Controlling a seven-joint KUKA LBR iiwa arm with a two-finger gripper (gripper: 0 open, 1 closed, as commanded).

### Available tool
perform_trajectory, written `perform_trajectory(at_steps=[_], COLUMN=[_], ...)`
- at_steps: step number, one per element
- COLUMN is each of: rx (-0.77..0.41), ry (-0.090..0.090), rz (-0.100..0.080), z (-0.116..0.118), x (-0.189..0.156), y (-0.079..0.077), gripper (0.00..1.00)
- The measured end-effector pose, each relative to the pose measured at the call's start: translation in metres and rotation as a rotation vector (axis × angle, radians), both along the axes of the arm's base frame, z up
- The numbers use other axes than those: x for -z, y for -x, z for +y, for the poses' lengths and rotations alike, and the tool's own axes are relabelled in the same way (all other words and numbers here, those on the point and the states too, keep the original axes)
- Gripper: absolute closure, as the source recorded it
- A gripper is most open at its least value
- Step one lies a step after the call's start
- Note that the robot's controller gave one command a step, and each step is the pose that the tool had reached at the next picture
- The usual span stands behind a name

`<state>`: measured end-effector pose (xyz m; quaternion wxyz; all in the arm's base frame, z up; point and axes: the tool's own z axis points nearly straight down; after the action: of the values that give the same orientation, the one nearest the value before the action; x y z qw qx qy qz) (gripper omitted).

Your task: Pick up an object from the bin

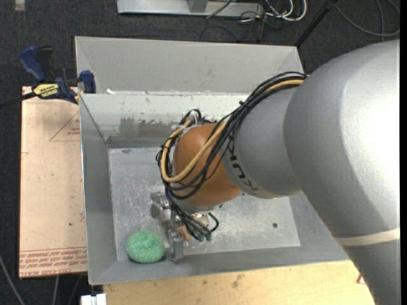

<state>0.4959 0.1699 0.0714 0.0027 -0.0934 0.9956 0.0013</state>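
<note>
A green, rough, roundish ball point(145, 246) lies on the bin floor in the near left corner. My gripper point(175, 248) hangs low over the floor just to the right of the ball, close beside it. Whether it touches the ball I cannot tell. Nothing is seen held in it.
The orange wrist cover with its looped cables sits directly above the gripper and hides the middle of the bin floor. The thick grey arm comes in from the right and covers the bin's right side. The bin's near wall is close in front of the gripper.
</note>
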Motion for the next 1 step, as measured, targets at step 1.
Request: perform_trajectory(at_steps=[1], rx=[-0.077], ry=[0.004], rz=[-0.002], z=[0.0153], x=[-0.0001], y=[0.0009], gripper=[0.00])
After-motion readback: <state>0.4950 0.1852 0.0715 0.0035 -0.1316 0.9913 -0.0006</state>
